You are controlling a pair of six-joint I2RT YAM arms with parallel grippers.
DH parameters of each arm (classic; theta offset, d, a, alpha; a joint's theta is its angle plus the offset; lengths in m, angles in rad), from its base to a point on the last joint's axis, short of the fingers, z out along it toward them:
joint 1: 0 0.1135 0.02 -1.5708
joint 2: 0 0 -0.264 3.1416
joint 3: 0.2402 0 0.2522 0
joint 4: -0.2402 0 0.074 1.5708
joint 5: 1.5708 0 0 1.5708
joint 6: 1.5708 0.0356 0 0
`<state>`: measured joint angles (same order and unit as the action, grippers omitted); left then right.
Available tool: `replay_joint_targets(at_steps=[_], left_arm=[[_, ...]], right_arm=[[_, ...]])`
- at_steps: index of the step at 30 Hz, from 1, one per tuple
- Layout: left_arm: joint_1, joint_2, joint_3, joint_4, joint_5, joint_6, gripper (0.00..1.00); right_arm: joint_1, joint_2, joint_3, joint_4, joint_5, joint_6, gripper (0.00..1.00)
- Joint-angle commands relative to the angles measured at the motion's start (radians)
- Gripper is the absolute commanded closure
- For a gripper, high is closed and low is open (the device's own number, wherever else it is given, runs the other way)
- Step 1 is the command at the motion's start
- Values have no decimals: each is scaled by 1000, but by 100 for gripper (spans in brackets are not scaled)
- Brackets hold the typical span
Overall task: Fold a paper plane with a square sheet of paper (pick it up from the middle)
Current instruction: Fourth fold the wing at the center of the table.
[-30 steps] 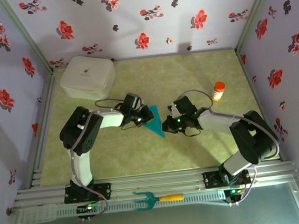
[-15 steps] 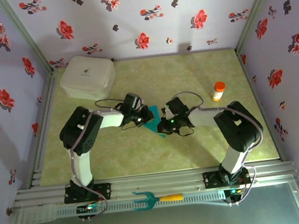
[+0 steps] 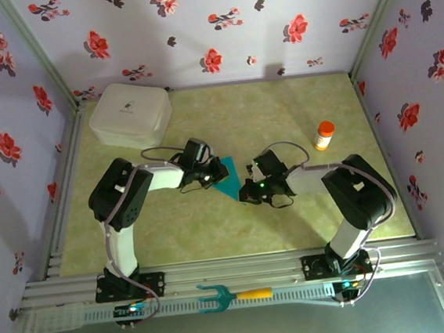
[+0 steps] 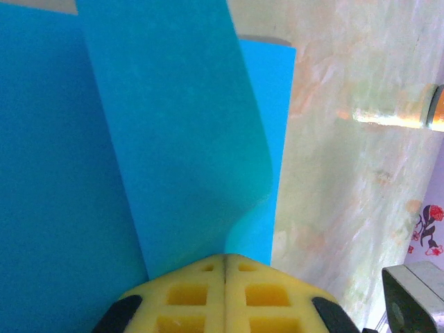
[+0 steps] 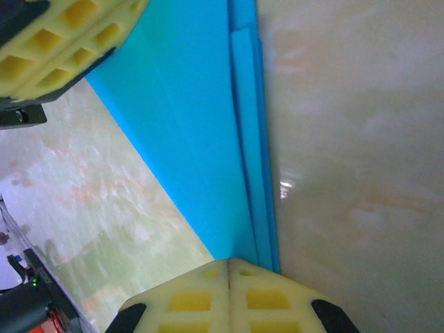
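Sheet of paper point(image 3: 228, 182), left of the orange bottle point(image 3: 325, 135), seems light, floppy; pinch its folded edge; left gripper point(image 4: 224, 260), right gripper point(image 5: 227, 262) closed tight.

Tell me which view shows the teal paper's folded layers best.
Right wrist: the teal paper lies close, its stacked folded edges plainly separate. Left wrist shows one flap curling up; the top view gives a small, distant triangle.
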<state>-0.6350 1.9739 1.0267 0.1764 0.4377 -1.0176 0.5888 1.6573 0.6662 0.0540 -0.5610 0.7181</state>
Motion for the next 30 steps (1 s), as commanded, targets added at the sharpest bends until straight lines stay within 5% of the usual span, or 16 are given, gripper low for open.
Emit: replay_joint_targets(at_steps=[1,14,30], left_arm=[[3,21,-10,-57,-47,13,100],[-2,11,-27,-32,-46,0,100],[-3,16,-17,-29,-39,4,100]], right_arm=[[-6,-25,-62,-1,-18,37,94],[-24,-219,-11,-113,-20,23,94],[-29,125,220,-18,-2,101,95]])
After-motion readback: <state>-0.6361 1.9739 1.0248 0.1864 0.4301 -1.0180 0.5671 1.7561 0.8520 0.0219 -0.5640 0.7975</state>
